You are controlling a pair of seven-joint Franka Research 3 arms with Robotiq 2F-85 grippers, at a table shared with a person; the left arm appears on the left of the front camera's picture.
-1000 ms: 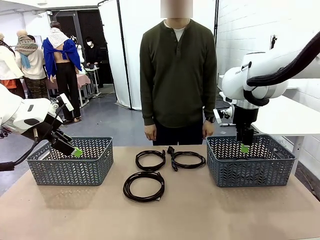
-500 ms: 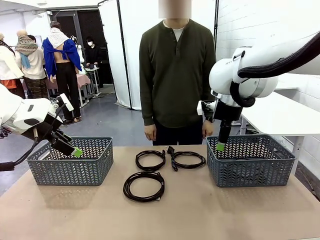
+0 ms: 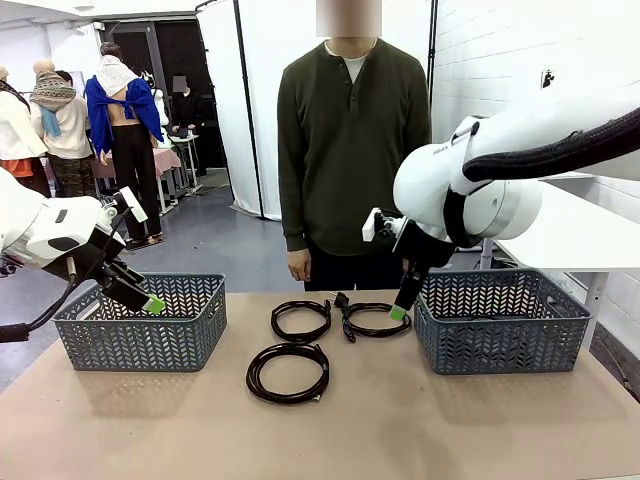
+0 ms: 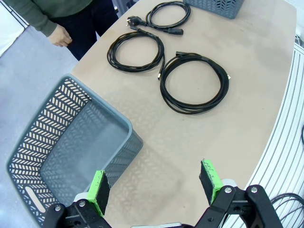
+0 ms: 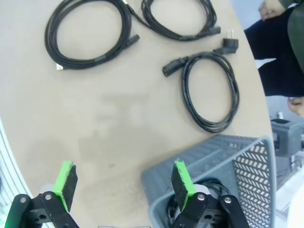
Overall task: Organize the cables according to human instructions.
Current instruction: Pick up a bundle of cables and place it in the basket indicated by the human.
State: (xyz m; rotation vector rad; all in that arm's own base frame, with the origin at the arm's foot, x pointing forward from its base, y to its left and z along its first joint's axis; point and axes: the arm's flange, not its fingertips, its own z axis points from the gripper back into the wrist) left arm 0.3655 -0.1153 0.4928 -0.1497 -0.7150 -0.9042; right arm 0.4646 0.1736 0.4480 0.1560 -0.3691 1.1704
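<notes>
**Right hand is hanging over the bench, open and waiting to grab**

The right hand [image 3: 399,311] is hanging over the bench [image 3: 450,430], just beside the left wall of the right basket [image 3: 500,325]. Its green fingers are standing wide apart and holding nothing. The right cable [image 3: 377,320] is lying farther off, near the far edge of the bench. The left hand [image 3: 152,303] is open and empty too, hanging over the left basket [image 3: 140,340] by the left edge.

It looks like the robot is getting set to pick up the right cable. To do this well, the right hand should be going over the cable and then straight down, with one finger inside the loop and one outside, pinching all the turns together. It should be keeping away from the basket wall. The person [image 3: 350,150] is standing at the far edge with arms down, pointing at nothing, so the robot should be watching for a sign.

The cables are thin, black and rolled into round loops with small plugs. The middle cable [image 3: 301,320] is lying close beside the right cable. The near cable [image 3: 288,372] is lying nearer the middle of the bench. In the right wrist view, another black cord seems to be sitting inside the right basket.
</notes>
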